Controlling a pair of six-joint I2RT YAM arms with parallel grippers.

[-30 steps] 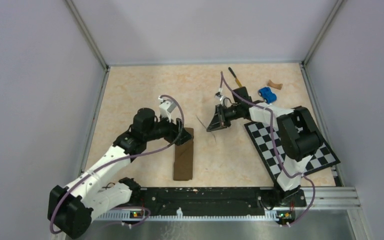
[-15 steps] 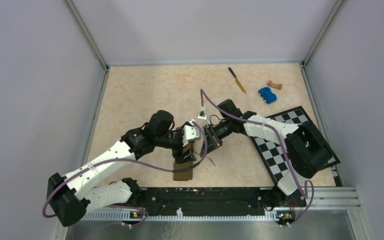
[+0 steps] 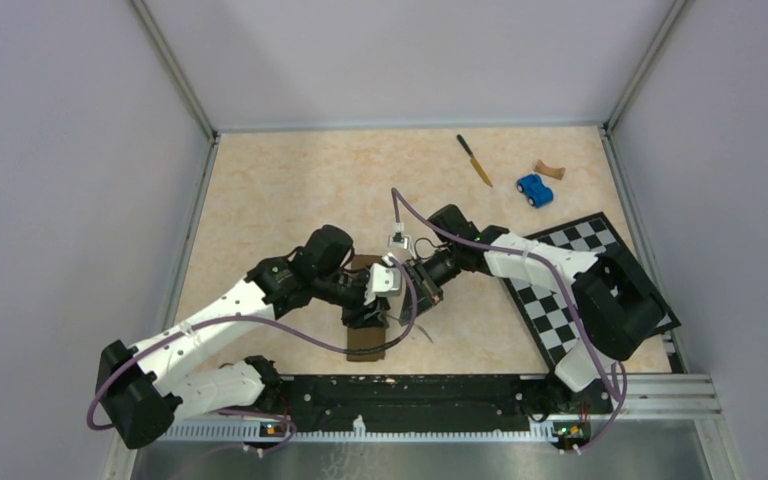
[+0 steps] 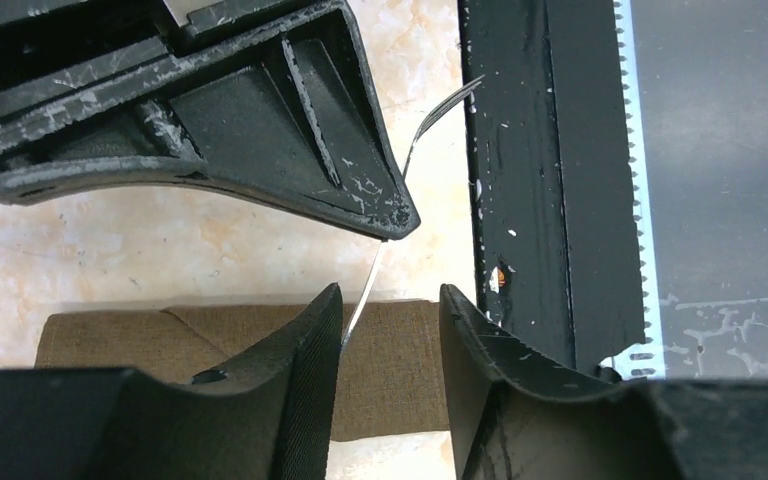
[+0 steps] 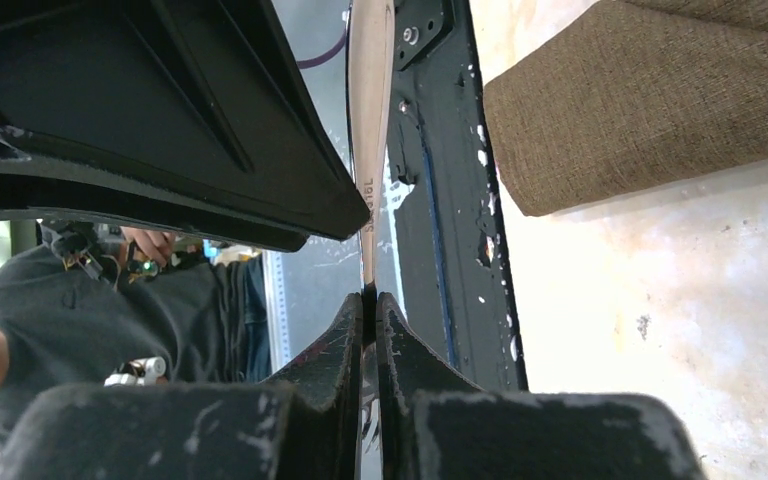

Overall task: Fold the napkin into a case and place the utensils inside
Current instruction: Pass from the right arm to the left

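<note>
1. The right gripper [image 5: 370,300] is pinched shut on the silver fork [image 5: 370,150].
2. The left gripper [image 4: 390,300] is about half open. It straddles the fork's shaft without gripping, and the brown case [image 4: 160,335] lies directly beneath.
3. The step appears to be passing the fork to the left gripper, which next needs to close on the handle.
4. The knife [image 3: 475,160] lies well beyond both grippers.
5. A second ago the grippers were slightly farther apart and the left jaws were wider.

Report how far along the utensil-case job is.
Done: the case is folded, long and narrow. In hand: the right pincer is shut on the fork, one end reaching the case beside the open left pincer. Left: the fork is not yet inside; the knife lies far off.
</note>
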